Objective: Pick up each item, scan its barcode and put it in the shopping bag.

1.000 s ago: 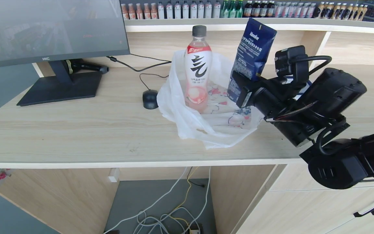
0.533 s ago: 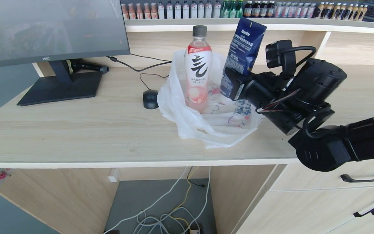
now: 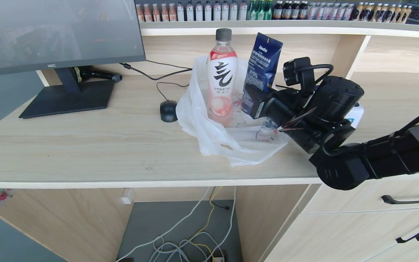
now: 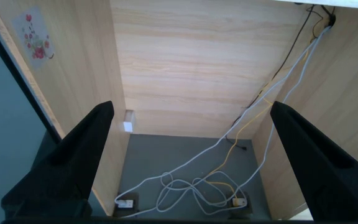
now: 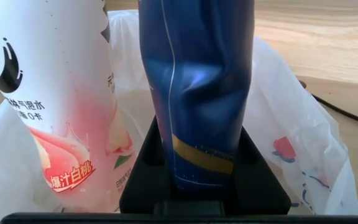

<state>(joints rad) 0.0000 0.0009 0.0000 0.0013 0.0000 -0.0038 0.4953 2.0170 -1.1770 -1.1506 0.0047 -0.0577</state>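
My right gripper (image 3: 254,103) is shut on a dark blue pouch (image 3: 261,66), holding it upright over the open white shopping bag (image 3: 213,136) on the counter. A pink drink bottle (image 3: 222,78) with a grey cap stands inside the bag, just left of the pouch. In the right wrist view the blue pouch (image 5: 197,87) sits between the black fingers (image 5: 146,160), with the bottle (image 5: 55,93) close beside it and the bag (image 5: 303,149) behind. My left gripper (image 4: 191,162) hangs open below the counter, its two dark fingers (image 4: 73,158) spread wide over the floor cables.
A monitor (image 3: 56,32) on a black stand occupies the counter's left. A black mouse (image 3: 168,110) lies just left of the bag, and a handheld device (image 3: 96,74) rests behind the monitor stand. A white and blue box (image 3: 354,115) peeks out behind the right arm.
The right arm has carried the blue pouch left and downward, from above the bag's right side to low over the bag beside the bottle.
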